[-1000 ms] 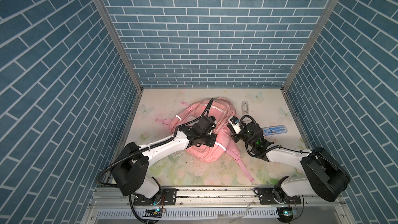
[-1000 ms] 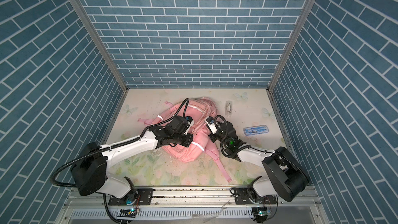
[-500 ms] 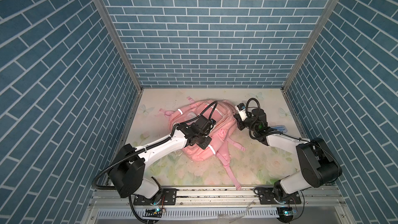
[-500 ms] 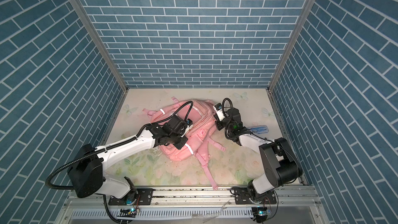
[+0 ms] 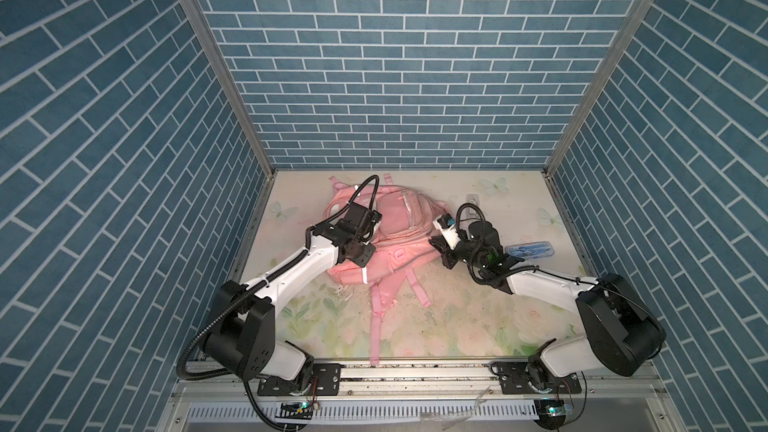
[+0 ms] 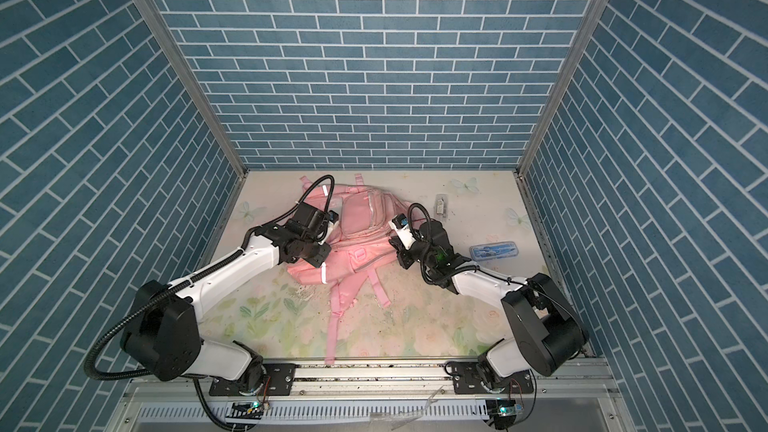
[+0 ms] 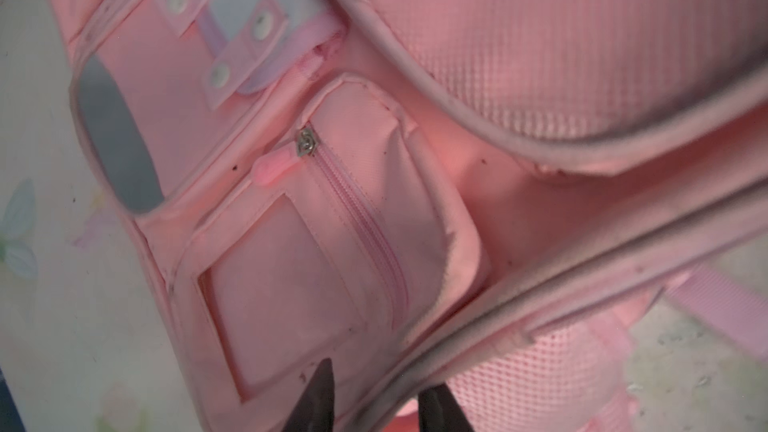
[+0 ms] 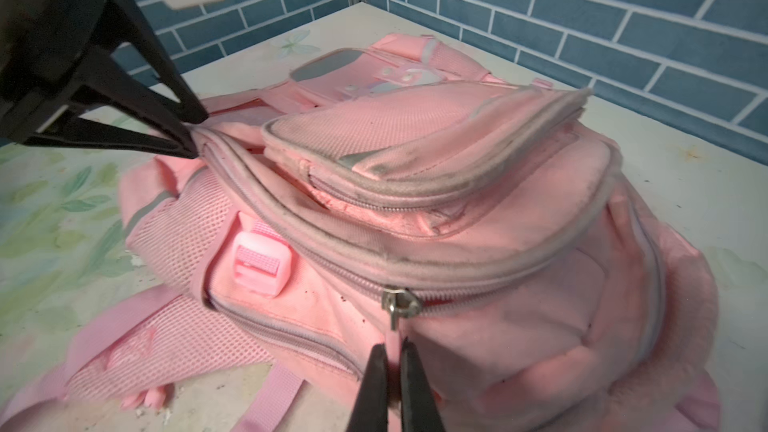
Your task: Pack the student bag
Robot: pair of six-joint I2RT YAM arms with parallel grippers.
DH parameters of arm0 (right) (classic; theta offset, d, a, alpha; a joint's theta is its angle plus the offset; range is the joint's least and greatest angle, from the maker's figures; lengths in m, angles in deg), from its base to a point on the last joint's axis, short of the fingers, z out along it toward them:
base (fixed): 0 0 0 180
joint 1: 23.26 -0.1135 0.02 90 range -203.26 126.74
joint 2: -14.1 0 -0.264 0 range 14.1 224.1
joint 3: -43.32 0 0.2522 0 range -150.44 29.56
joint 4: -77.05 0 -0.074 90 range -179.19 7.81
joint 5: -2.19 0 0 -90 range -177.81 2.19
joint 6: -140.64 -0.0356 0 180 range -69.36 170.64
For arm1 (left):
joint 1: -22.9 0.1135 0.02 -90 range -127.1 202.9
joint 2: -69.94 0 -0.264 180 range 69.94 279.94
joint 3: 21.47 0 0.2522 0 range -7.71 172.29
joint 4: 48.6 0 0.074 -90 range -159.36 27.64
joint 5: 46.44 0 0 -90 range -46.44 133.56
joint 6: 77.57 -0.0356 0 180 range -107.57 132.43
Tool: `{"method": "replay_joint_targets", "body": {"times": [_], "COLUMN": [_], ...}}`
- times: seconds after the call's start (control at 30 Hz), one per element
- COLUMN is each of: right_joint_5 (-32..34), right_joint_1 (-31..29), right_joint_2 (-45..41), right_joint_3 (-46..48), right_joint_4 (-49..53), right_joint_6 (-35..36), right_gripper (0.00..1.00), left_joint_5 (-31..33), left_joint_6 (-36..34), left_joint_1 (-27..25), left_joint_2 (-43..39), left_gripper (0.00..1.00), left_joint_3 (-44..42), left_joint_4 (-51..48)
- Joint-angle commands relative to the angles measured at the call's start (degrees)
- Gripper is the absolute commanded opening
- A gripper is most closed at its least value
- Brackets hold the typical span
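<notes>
No readable text on the student bag (image 5: 399, 218).

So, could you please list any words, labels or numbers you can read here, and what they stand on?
No text can be read in any view.
student bag: no lettering visible.
blue case: pale markings, too small to read.
small packet near the back wall: too small to read.

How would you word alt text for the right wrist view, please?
A pink student bag lies on a floral table, the right gripper with shut jaws just below a metal zipper pull. The left gripper meets the bag's raised rim; blue brick walls stand behind.
</notes>
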Motion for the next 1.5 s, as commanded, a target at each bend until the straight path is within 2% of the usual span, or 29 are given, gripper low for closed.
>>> {"method": "replay_joint_targets", "body": {"times": [0.0,0.07,0.13,0.23,0.33,0.47,0.57,0.8,1.0,1.27,1.37,1.47], "right_joint_5": [1.34,2.14,2.37,2.34,1.94,1.62,1.33,1.08,0.84,0.1,0.68,1.75], "right_joint_1": [-1.64,-1.98,-2.21,-2.44,-2.94,-3.65,-4.03,-4.43,-4.45,-4.48,-4.43,-4.43], "right_joint_2": [0.35,0.6,0.56,0.37,0.02,-0.25,-0.25,-0.84,-0.78,0.65,1.06,0.93], "right_joint_3": [-0.61,-0.92,-0.67,-0.03,0.95,2.02,2.31,2.91,2.86,1.67,1.29,1.13], "right_joint_4": [-2.48,-1.77,-1.79,-1.9,-2.97,-4.25,-4.42,-4.41,-4.39,-3.51,-3.29,-3.44], "right_joint_6": [-2.14,-2.0,-1.96,-1.91,-2.06,-2.48,-2.46,-1.88,-1.78,-1.32,-1.14,-1.72], "right_gripper": [0.0,0.0,0.0,0.0,0.0,0.0,0.0,0.0,0.0,0.0,0.0,0.0], "left_joint_5": [-7.05,-11.18,-11.01,-5.99,1.28,8.99,12.69,15.48,18.12,20.85,19.27,16.27], "left_joint_6": [18.13,31.24,43.98,62.2,77.28,91.65,96.71,99.44,100.7,97.16,98.27,97.76], "left_joint_1": [-0.21,-1.19,-3.48,-8.27,-13.76,-19.79,-22.49,-24.22,-23.87,-22.62,-22.5,-21.19], "left_joint_2": [-5.42,-10.44,-15.71,-22.05,-25.04,-24.14,-20.46,-11.71,-5.23,2.51,6.08,7.86], "left_gripper": [0.39,0.45,0.49,0.51,0.52,0.53,0.54,0.55,0.55,0.55,0.48,0.23], "left_joint_3": [-1.62,-8.04,-14.16,-22.24,-29.09,-35.39,-35.95,-34.69,-33.08,-29.91,-29.5,-30.83], "left_joint_4": [5.29,13.02,21.45,33.9,44.59,55.44,59.42,67.36,70.09,73.64,75.34,79.81]}}
